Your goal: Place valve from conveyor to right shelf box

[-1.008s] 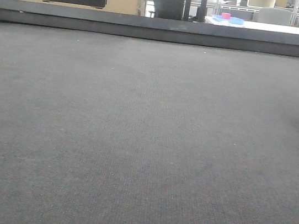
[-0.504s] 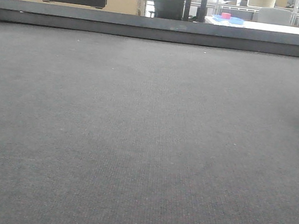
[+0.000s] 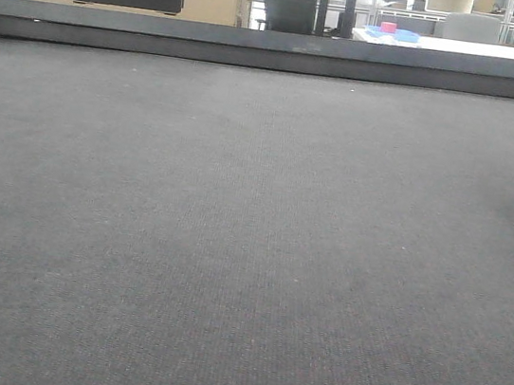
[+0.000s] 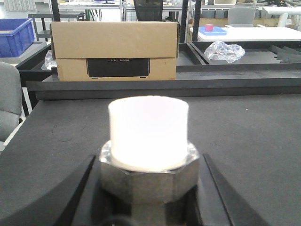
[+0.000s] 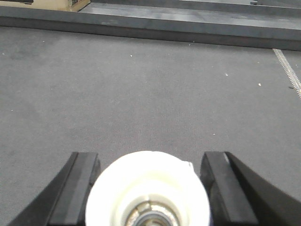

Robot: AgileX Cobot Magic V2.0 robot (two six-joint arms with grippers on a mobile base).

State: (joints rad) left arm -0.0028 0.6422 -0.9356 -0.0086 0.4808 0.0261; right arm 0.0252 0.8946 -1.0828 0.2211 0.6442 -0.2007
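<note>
In the left wrist view a valve (image 4: 148, 181) with a silvery hex body and a white cap pointing forward sits between the black fingers (image 4: 84, 188). My left gripper (image 4: 148, 157) is shut on that hex body, above the dark grey conveyor (image 4: 254, 141). In the right wrist view a valve (image 5: 148, 188) shows end-on, its white hollow cap facing the camera. My right gripper (image 5: 149, 155) flanks it closely and holds it over the conveyor (image 5: 141, 84); the body is hidden under the cap. In the front view the conveyor (image 3: 249, 249) carries no valve and no gripper shows. The right shelf box is out of view.
A dark raised rim (image 3: 277, 52) closes the belt's far edge. Beyond it stand a cardboard box (image 4: 113, 49), a blue crate (image 4: 16, 35), a crumpled plastic bag (image 4: 225, 49) and a white table (image 4: 249, 34). A pale seam (image 5: 289, 70) crosses the belt at right.
</note>
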